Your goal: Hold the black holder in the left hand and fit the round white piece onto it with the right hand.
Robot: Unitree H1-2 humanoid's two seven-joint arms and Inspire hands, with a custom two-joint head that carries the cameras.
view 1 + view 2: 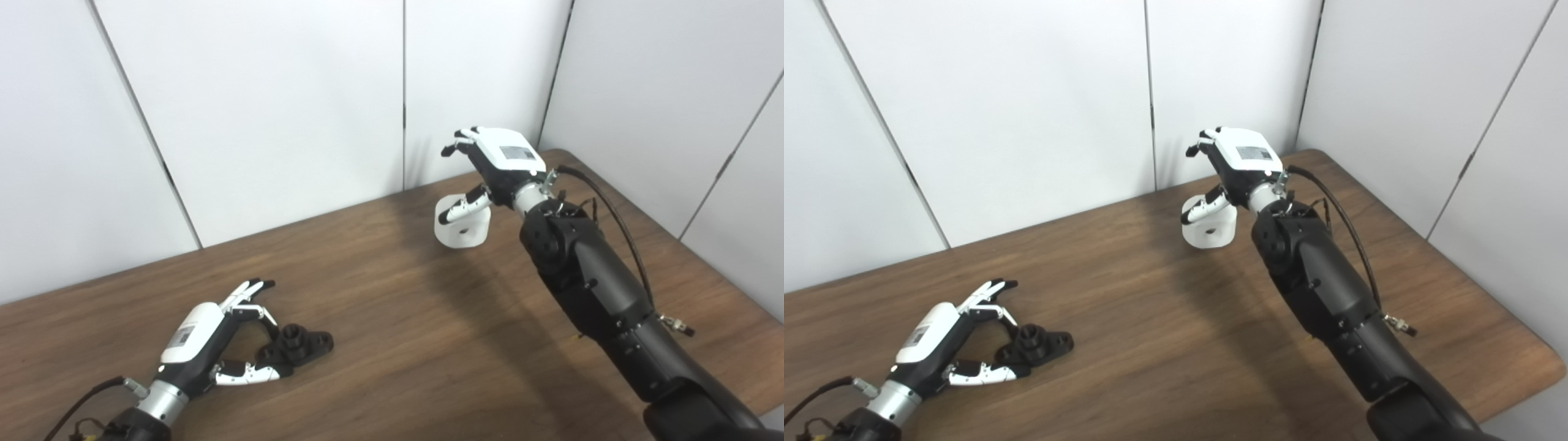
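Tabletop [392,318] of dark brown wood grain fills the lower frame, with white wall panels close behind it and its rounded right edge falling away at the lower right; the broad middle stretch lies bare between the two hands, the natural meeting ground for the fit. At upper right, the right hand [493,162] arches over the round white plastic piece [462,229], thumb against its top and the other fingers curled above; whether the piece is truly gripped or just touched I cannot tell. It sits near the back wall, so it should probably be drawn toward centre. At lower left, the left hand [211,343] is partly closed on the near end of the small black moulded holder [297,346], which rests between thumb and fingers; closing firmly with the socket upward seems wise.
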